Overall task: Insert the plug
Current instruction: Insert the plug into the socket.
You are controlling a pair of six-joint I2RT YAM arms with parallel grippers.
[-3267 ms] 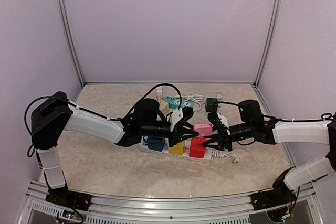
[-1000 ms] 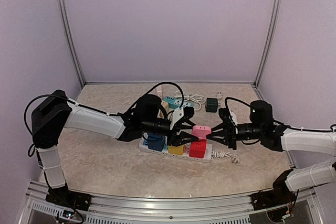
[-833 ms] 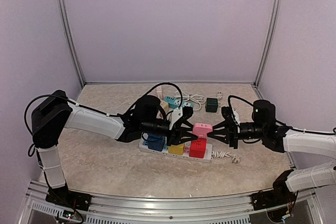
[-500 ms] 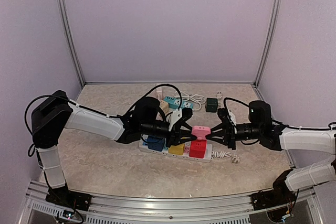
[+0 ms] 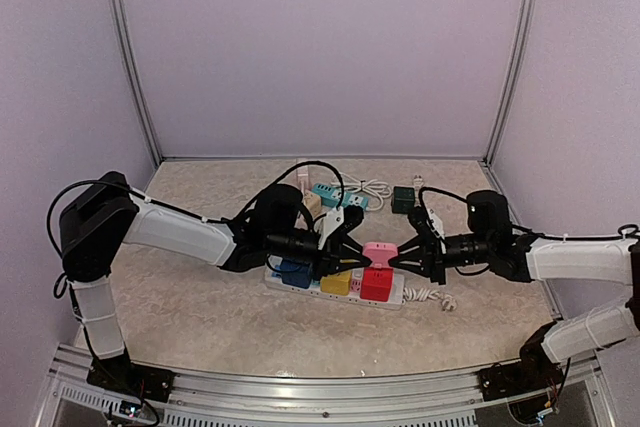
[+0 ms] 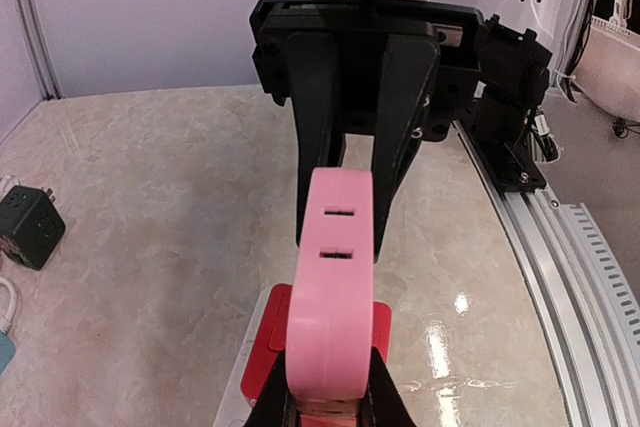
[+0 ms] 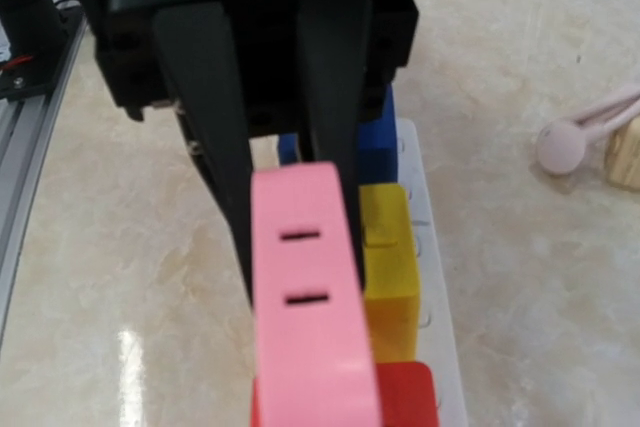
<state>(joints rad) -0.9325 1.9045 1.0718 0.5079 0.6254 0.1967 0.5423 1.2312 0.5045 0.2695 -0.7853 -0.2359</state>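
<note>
Pink plug (image 5: 378,249): held aloft, just above the red plug (image 5: 376,283) at the right end of the power strip (image 5: 398,296).
Left gripper (image 5: 358,252): clamped on the pink plug's left end.
Right gripper (image 5: 398,254): clamped on its right end.
Risk: two opposed grips may twist the plug, so the prongs miss the slots; the yellow plug (image 5: 336,282) crowds the left side.
Hidden: the prongs do not show in any view.
</note>
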